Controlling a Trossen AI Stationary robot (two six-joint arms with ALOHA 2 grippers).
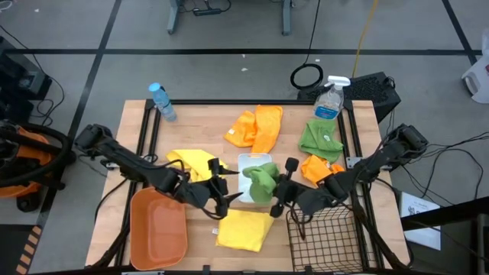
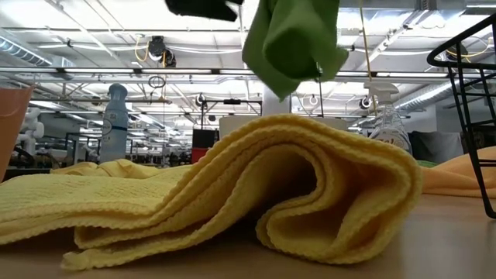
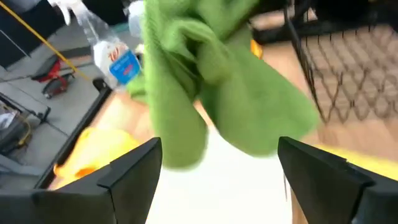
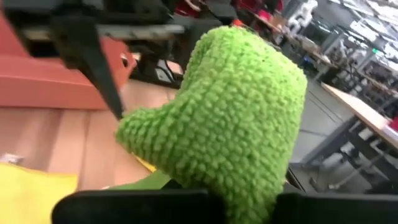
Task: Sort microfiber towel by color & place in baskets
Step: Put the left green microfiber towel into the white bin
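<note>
My right gripper (image 1: pixel 280 186) is shut on a green towel (image 1: pixel 260 180) over the white bin (image 1: pixel 246 162) at the table's middle. The towel hangs bunched in the low view (image 2: pixel 294 43) and fills the right wrist view (image 4: pixel 230 124). My left gripper (image 1: pixel 228 195) is open and empty just left of the bin, its fingers (image 3: pixel 134 171) apart on either side of the towel (image 3: pixel 217 81) ahead of it. The orange tub (image 1: pixel 158 225) stands at the near left. The black wire basket (image 1: pixel 325 238) stands at the near right. My right gripper pinches a bunched fold of the green towel (image 4: pixel 249 180) between its two fingers, with several layers gathered. The fingers come from the table's right side, slanting down. The towel is lifted and hangs slack below the fingers, over the white bin.
A yellow towel (image 1: pixel 244 229) lies folded near the front edge and another (image 1: pixel 195 162) lies left of the bin. Orange towels (image 1: pixel 256 126) (image 1: pixel 319 168) and a second green towel (image 1: pixel 321 137) lie toward the far right. A water bottle (image 1: pixel 162 101) and a spray bottle (image 1: pixel 330 99) stand at the back.
</note>
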